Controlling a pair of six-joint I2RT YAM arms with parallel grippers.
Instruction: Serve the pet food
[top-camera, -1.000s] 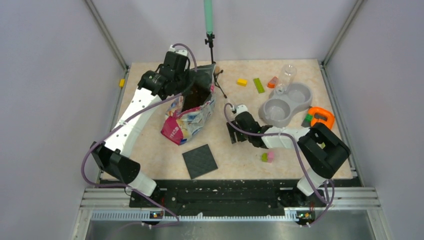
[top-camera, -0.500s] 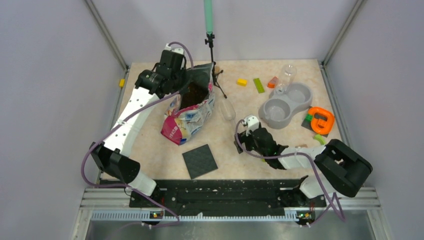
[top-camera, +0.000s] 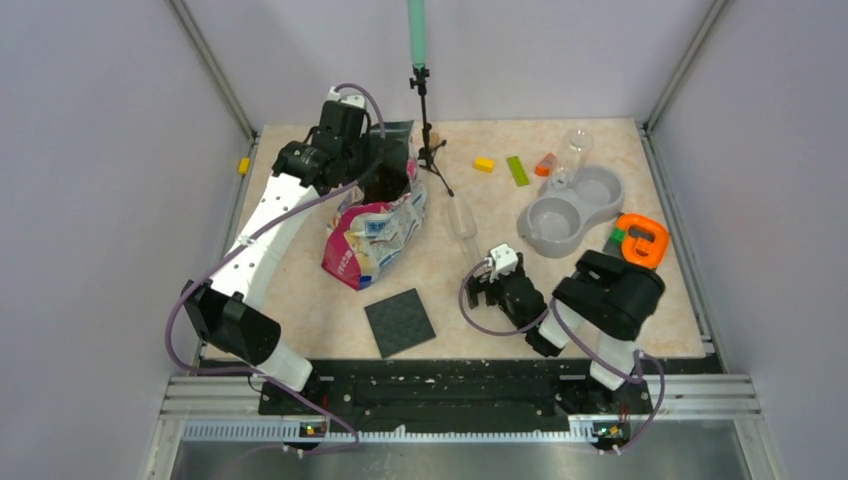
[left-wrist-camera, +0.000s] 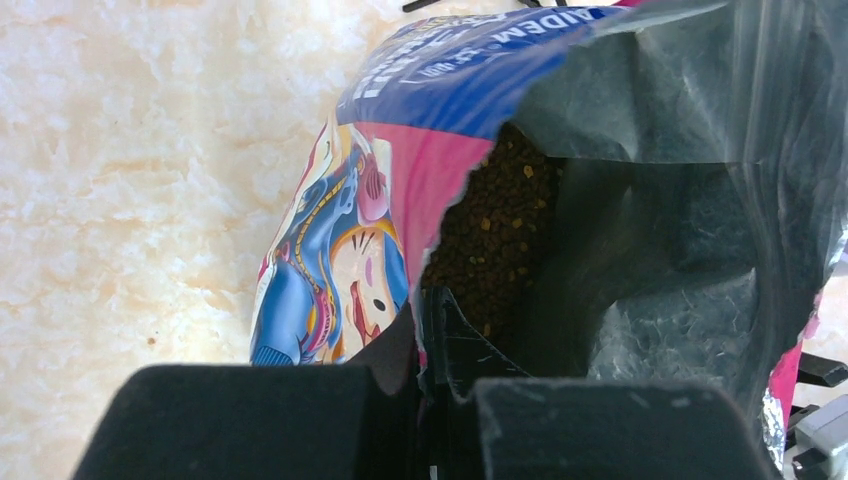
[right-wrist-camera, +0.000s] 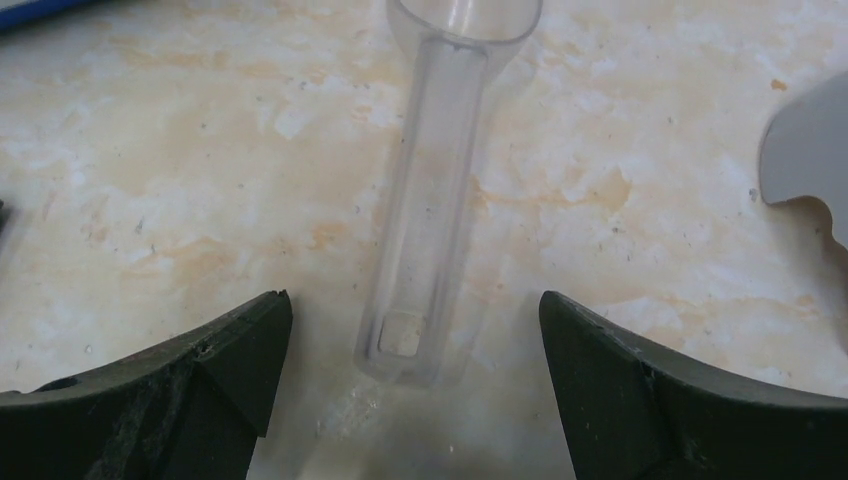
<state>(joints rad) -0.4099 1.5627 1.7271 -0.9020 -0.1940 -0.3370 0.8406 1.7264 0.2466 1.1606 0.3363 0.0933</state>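
Left gripper (left-wrist-camera: 425, 338) clenched on bag (left-wrist-camera: 330, 250) rim; pet food (left-wrist-camera: 495, 235) inside bag, just past jaws at 12 o'clock. Right gripper (right-wrist-camera: 412, 305) released, straddling clear scoop (right-wrist-camera: 432, 180); pet food well apart, 10–11 o'clock.

Pink-and-blue cartoon bag (left-wrist-camera: 340, 250), dark brown kibble (left-wrist-camera: 495, 240)

Table (top-camera: 310, 295) carries pet-food bag (top-camera: 375, 235), clear scoop (top-camera: 462, 217), grey bowl (top-camera: 570, 212), black mat (top-camera: 399, 322).

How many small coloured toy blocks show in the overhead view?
5. A yellow block, green bar and orange block lie in a far row beside the grey bowl; a second yellow block at the left edge; a green block by the orange ring. The right arm may hide more.
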